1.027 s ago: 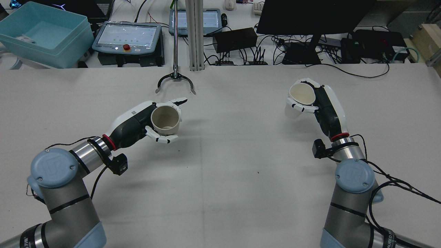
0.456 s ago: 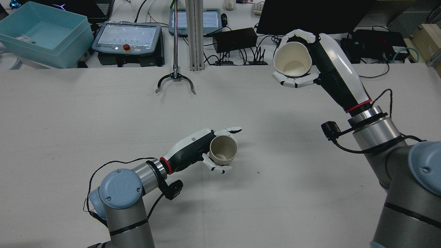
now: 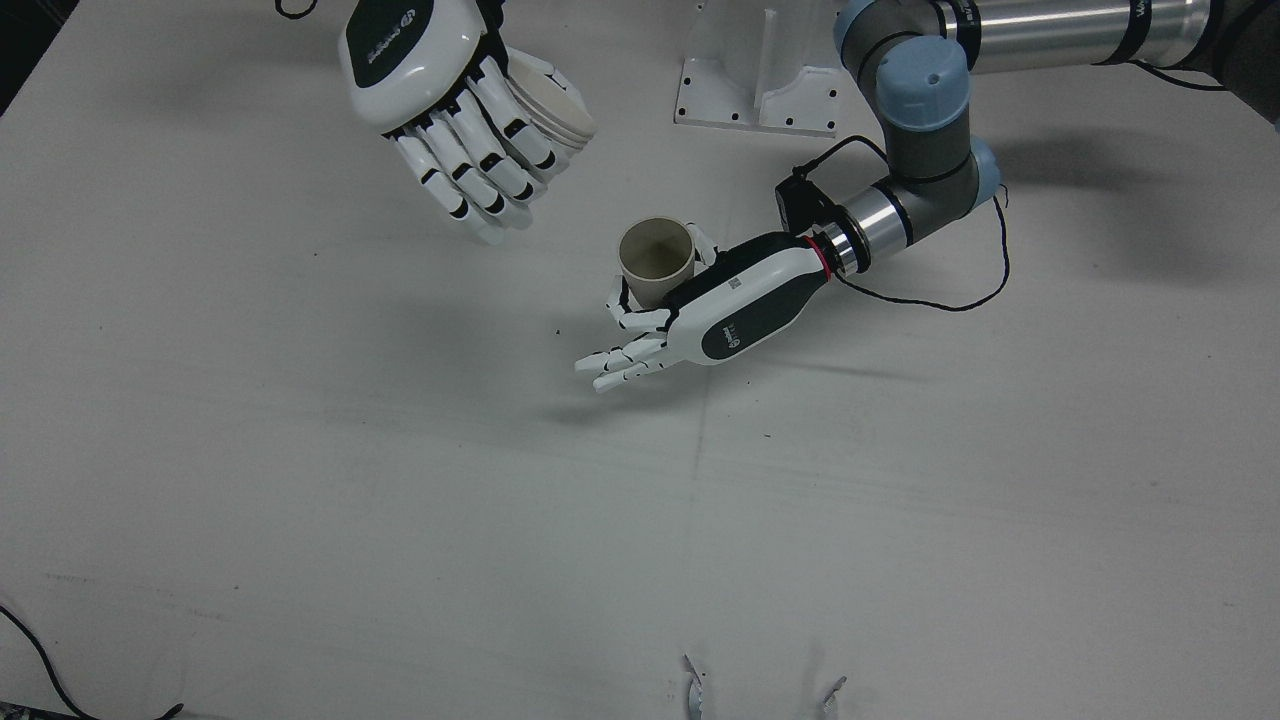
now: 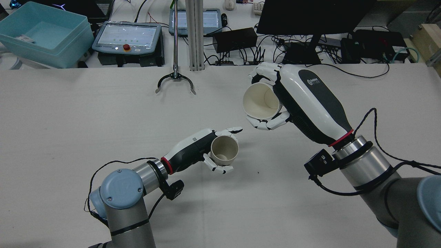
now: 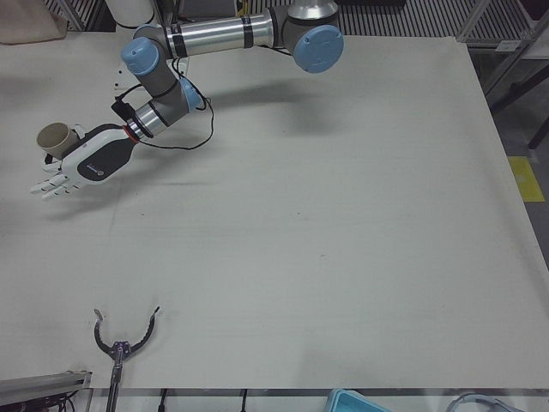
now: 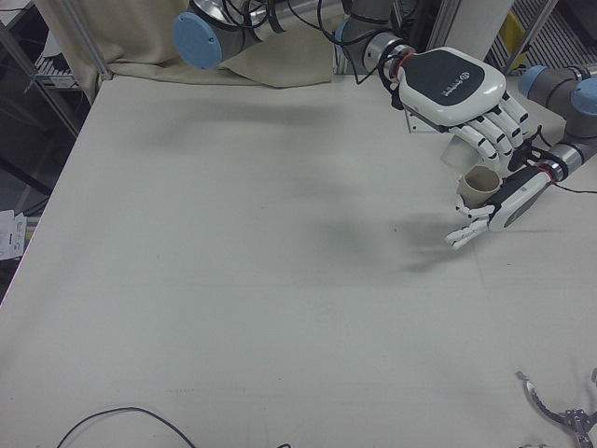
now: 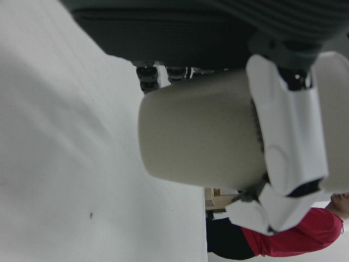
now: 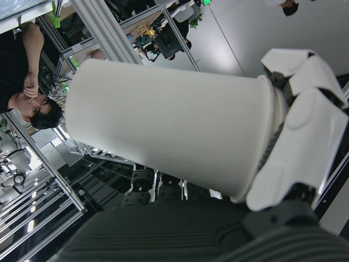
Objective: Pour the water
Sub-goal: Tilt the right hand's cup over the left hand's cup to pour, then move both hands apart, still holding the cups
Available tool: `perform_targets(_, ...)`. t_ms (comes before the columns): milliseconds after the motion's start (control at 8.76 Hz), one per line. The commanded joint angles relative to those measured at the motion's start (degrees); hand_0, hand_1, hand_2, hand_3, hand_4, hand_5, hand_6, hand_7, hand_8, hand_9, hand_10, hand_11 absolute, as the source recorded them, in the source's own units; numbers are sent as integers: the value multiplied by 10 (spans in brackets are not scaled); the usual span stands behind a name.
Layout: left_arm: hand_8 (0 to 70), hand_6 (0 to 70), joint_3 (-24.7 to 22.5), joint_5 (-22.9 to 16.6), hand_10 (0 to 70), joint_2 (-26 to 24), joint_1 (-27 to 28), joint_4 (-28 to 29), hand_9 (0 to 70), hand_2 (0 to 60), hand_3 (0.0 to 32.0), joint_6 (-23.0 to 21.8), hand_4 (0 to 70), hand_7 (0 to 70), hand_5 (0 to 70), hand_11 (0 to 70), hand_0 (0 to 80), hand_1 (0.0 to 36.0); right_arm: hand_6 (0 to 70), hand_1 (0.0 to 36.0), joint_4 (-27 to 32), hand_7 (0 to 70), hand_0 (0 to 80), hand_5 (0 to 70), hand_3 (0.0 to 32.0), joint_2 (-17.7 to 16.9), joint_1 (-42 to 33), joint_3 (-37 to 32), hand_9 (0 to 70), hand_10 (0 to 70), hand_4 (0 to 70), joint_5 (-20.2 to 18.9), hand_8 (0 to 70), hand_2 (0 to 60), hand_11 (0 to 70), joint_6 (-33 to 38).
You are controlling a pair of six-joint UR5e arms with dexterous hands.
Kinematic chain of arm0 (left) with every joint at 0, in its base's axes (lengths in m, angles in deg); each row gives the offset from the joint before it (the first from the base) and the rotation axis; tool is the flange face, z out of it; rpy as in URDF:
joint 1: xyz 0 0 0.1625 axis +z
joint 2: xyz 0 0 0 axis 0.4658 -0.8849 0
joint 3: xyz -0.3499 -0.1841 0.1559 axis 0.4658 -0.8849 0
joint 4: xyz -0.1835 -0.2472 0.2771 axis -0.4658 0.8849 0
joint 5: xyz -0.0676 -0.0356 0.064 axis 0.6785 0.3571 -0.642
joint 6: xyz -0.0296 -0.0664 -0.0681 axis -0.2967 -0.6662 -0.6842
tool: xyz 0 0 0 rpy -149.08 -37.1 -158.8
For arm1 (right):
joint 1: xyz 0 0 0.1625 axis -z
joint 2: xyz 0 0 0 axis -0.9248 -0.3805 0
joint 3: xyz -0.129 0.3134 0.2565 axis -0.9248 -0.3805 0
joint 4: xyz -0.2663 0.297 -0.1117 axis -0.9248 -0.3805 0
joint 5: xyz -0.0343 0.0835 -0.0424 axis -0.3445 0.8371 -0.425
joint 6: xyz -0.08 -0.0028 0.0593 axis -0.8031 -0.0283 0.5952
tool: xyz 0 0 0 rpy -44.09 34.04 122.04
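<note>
- The white table point(image 4: 86, 113) spreads under both arms, bare around the two hands apart from a small dark speck point(image 4: 258, 172) lying near the left hand, on its right in the rear view.
- The right arm point(image 4: 379, 179) reaches in from the rear view's right side, its forearm raised well above the table.
- The left arm point(image 4: 124, 196) reaches from that view's lower left, held low over the table.
- The right hand point(image 4: 293, 100) is clamped around a white paper cup point(image 4: 260, 101), fingers point(image 4: 267, 122) wrapped over the cup's wall. The cup is tipped, its open mouth still turned up and toward the left hand's side; the rear view shows its pale inside. In the front view the cup's rim point(image 3: 555, 100) peeks out from behind the fingers.
- The left hand point(image 4: 193, 148) holds a beige cup point(image 4: 224, 150) upright, mouth up, gripped between thumb and some fingers, while other fingers point(image 3: 625, 365) stretch out straight, clear of the cup. This cup sits below and to the side of the tipped white cup, the two apart. In the left hand view the beige cup hangs just above the table.
- A metal claw tool point(image 4: 175, 81) lies on the table's far edge, well beyond the left hand.
- No water can be made out in either cup.
</note>
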Motion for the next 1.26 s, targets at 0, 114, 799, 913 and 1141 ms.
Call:
perform_targets(0, 31, 51, 1, 0, 63, -1, -3, 0, 51, 600, 0, 0, 379, 119, 634, 122, 513, 360, 307, 325, -8, 494, 499, 637, 0, 0, 69, -12, 394, 196, 78, 2, 260, 600, 308, -79)
perform_targets(114, 30, 51, 0, 0, 63, -1, -3, 0, 51, 600, 0, 0, 378, 119, 631, 121, 512, 360, 314, 343, -20, 496, 507, 659, 0, 0, 70, -11, 385, 188, 88, 3, 255, 600, 297, -83)
perform_targets(799, 30, 46, -37, -1, 60, 43, -82, -8, 49, 600, 0, -11, 375, 113, 629, 118, 514, 360, 314, 347, -30, 481, 515, 666, 0, -3, -62, 16, 359, 183, 96, 9, 238, 600, 291, -18)
perform_targets(913, 29, 41, -65, -1, 59, 95, -110, -8, 46, 600, 0, -29, 370, 102, 621, 116, 508, 360, 307, 329, -31, 463, 503, 630, 0, -14, -104, 11, 356, 191, 92, 43, 237, 600, 300, 58)
perform_targets(1141, 28, 42, -71, 0, 59, 172, -195, -3, 45, 600, 0, -87, 371, 103, 627, 115, 504, 360, 320, 323, -30, 476, 500, 632, 0, -46, -144, -1, 368, 203, 100, 106, 247, 600, 318, 203)
